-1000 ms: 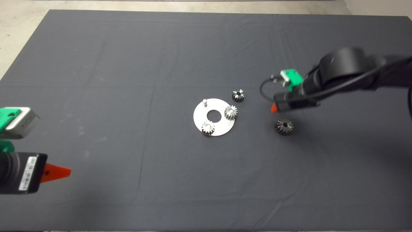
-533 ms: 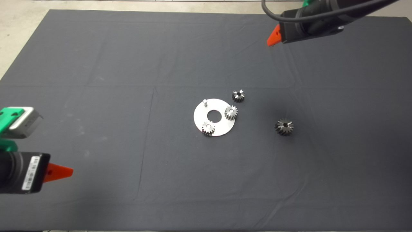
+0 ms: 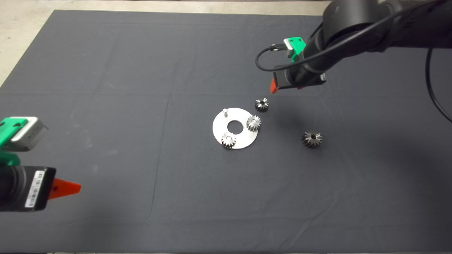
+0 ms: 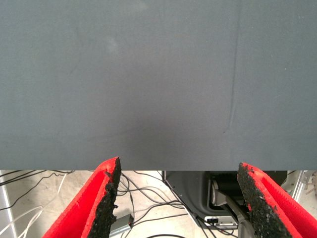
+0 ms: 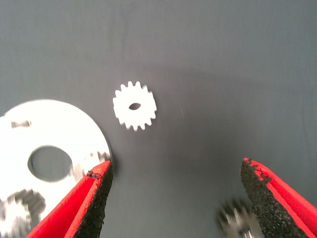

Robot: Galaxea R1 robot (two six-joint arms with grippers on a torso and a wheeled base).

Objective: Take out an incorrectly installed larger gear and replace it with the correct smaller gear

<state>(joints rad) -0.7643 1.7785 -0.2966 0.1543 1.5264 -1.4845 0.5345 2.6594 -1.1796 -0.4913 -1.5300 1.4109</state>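
A dark, faintly creased mat (image 3: 106, 70) covers the counter. At its middle lies a flat, shiny round plate (image 3: 219, 132) with a centre hole; two small toothed steel gears sit on its pegs, and a third peg (image 3: 224, 112) stands bare. The larger gear (image 3: 311, 138), matte and taller, lies well apart on the mat, so removal looks done. The right gripper (image 5: 176, 198) hovers above the smaller gear (image 3: 261, 104), fingers spread wide and empty. That gear rests loose just beside the plate. Next comes a descent straddling its teeth, then a firm pinch. The left gripper (image 4: 178, 198) waits open at the counter's edge.
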